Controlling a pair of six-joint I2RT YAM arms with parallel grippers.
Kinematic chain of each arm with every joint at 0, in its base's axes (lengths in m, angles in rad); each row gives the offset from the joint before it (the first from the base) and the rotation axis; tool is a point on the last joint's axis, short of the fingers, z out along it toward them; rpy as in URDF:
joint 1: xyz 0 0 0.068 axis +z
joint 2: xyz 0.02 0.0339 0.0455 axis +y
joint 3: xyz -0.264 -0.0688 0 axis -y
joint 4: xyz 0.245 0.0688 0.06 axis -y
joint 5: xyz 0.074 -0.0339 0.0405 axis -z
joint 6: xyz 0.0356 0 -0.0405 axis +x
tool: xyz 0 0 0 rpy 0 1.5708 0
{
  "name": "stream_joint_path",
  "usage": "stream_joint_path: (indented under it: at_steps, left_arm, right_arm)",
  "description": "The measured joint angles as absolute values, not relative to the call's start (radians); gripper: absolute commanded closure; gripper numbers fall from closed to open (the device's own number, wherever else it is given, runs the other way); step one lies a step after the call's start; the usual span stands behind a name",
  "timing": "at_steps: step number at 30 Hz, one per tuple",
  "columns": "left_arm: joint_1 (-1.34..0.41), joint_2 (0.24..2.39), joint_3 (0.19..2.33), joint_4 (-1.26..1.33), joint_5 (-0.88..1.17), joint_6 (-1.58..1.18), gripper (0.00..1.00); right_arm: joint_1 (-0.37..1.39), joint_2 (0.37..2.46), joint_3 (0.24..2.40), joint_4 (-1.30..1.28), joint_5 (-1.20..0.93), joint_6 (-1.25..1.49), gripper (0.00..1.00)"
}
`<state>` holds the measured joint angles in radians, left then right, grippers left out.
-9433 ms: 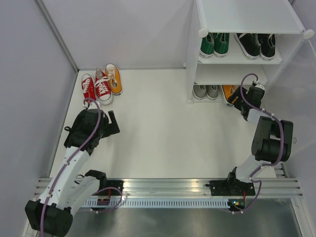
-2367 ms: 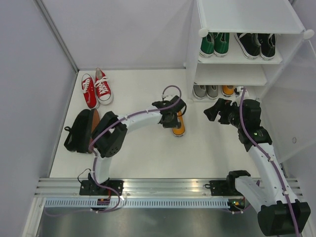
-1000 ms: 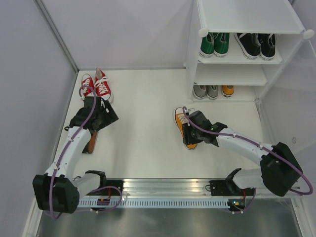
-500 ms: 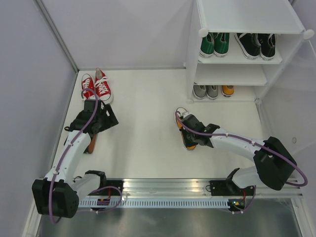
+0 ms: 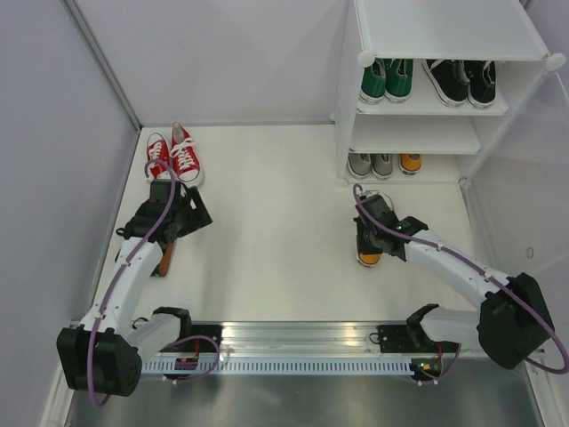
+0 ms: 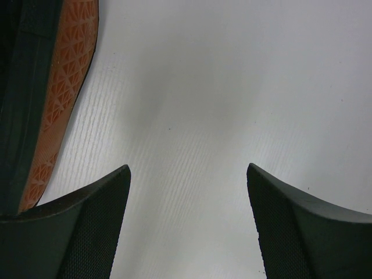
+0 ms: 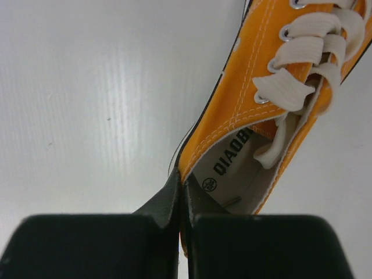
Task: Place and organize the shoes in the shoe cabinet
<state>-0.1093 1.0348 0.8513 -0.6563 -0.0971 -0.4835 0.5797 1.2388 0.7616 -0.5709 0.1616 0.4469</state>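
My right gripper point(image 7: 181, 180) is shut on the collar wall of an orange shoe point(image 7: 244, 110), one finger inside it and one outside. In the top view this orange shoe point(image 5: 367, 255) sits on the floor in front of the shoe cabinet point(image 5: 444, 27), under the right gripper point(image 5: 371, 233). The cabinet holds a green pair point(image 5: 385, 80), a black pair point(image 5: 459, 82), a grey pair point(image 5: 371, 164) and another orange shoe point(image 5: 410, 162). A red pair point(image 5: 173, 158) stands at the far left. My left gripper point(image 6: 187, 168) is open over bare floor, just below the red pair in the top view point(image 5: 188, 212).
A dark object with an orange patterned sole point(image 6: 61, 87) lies just left of my left fingers; in the top view it point(image 5: 165, 256) is under the left arm. Walls close in the left and back. A metal rail point(image 5: 293, 338) runs along the near edge.
My right gripper closed on the orange shoe and moved it to the right, nearer the cabinet. The left arm has hardly moved.
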Motion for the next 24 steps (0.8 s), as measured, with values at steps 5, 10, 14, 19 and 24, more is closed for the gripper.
stream_joint_path:
  at_steps: [5,10,14,19,24]
  left_arm:
    - [-0.109,1.032,0.850,-0.657,-0.099,-0.484,0.16]
    - [-0.109,1.030,0.850,-0.656,-0.099,-0.483,0.16]
    - [-0.109,1.028,0.849,-0.656,-0.099,-0.483,0.16]
    - [-0.109,1.024,0.849,-0.656,-0.098,-0.483,0.16]
    - [-0.109,1.009,0.844,-0.656,-0.093,-0.483,0.16]
  right_arm:
    - [0.391,1.139,0.760,-0.627,0.184,0.445,0.99]
    - [0.266,1.121,0.782,-0.672,0.181,0.393,0.99]
    - [0.186,1.190,0.851,-0.672,0.161,0.315,0.99]
    - [0.107,1.363,0.973,-0.638,0.156,0.199,0.99]
    - [0.037,1.501,1.057,-0.588,0.162,0.105,0.99]
